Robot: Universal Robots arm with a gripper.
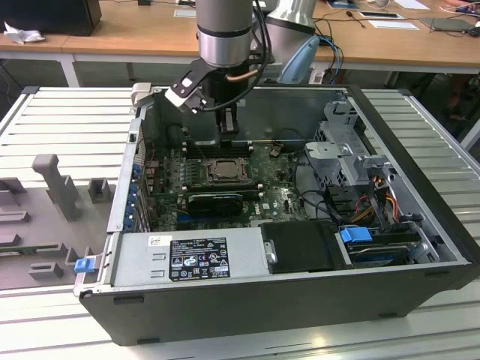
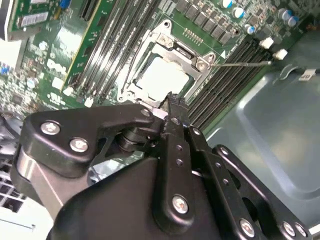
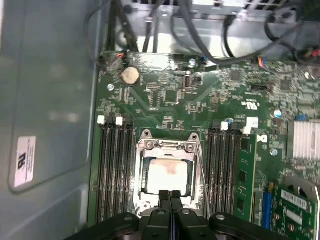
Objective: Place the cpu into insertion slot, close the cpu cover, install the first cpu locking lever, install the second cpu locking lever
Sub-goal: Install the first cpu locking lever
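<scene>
The cpu (image 3: 167, 176) lies flat in the insertion slot (image 2: 132, 71) on the green motherboard, its pale top showing through the window of the cpu cover (image 3: 167, 146). That silver cover frame is folded down over the chip. A thin wire locking lever (image 3: 202, 175) runs along one side of the socket, and its free end (image 2: 250, 63) stretches out over the memory slots. My gripper (image 3: 170, 196) hovers just above the socket's edge with both black fingers pressed together and nothing between them. In the exterior view the gripper (image 1: 227, 141) hangs inside the case, right behind the socket (image 1: 223, 171).
Black memory slots (image 3: 112, 170) flank the socket on both sides. A long black expansion card (image 1: 216, 201) sits in front of it. Case walls (image 1: 420, 187), a drive cage (image 1: 349, 154), cables (image 1: 375, 202) and the power supply (image 1: 187, 255) ring the board.
</scene>
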